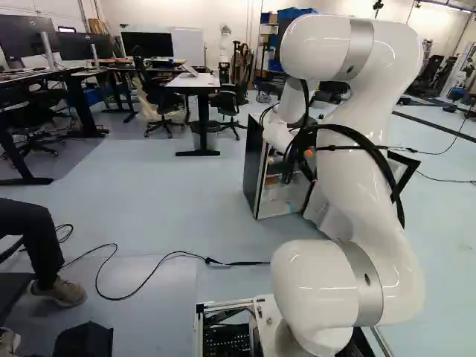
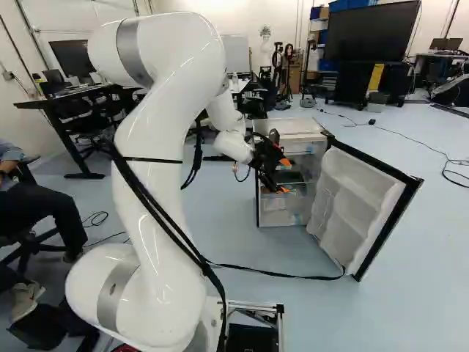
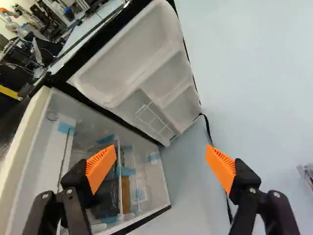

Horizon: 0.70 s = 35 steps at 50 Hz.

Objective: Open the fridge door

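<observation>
Item 1: arm [image 2: 172,132], white, qty 1. Nearest thing here; rises nr side, bends fwd & down to the fridge [image 2: 289,130].

Item 2: gripper [image 3: 160,159], black, w/ orange pads [image 3: 100,167]. Cond.: released, fingers spread wide, nothing held btwn them. Pos.: at the fridge mouth, L part, well apart from the door's free edge; one finger over the opening, the other over bare floor [image 3: 254,107].

Item 3: fridge door [image 2: 360,202], pale inside, dark rim, qty 1. Pos.: R of the fridge, hinged at its R side, swung wide. Orient.: upright; runs from hinge (far, L) out to free edge (nr, R). Inner face points nr-L, twd the arm. Long axis approx. vert., I'd judge.

Item 4: cord [image 2: 286,274], black, on floor, runs R to the door's nr bottom corner; contact, can't tell.

Status, my est.: opening step looks done. Next move calls for backing the gripper off, nr & L, slow, w/o clipping the fridge side or nudging the door shut. Cord poss. snag if the door swings again.
</observation>
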{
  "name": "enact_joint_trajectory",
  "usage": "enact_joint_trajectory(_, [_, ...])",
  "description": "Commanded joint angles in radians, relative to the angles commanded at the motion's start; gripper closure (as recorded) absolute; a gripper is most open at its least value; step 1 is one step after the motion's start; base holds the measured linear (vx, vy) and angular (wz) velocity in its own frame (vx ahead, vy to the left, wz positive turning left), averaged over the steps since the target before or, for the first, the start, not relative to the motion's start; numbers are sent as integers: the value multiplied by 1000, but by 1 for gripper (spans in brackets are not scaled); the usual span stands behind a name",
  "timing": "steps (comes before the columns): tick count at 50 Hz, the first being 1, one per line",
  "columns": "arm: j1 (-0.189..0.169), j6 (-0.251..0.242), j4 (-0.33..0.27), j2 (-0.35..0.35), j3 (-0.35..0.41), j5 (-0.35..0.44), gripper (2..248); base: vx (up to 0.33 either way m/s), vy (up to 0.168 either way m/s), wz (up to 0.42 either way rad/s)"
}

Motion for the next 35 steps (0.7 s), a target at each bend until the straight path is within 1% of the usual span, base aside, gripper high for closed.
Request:
enact_joint_trajectory(26, [0, 0, -198, 0, 1, 111, 3, 0, 0, 0])
enact_joint_trajectory(35, [0, 0, -271, 1, 1, 134, 3, 0, 0, 0])
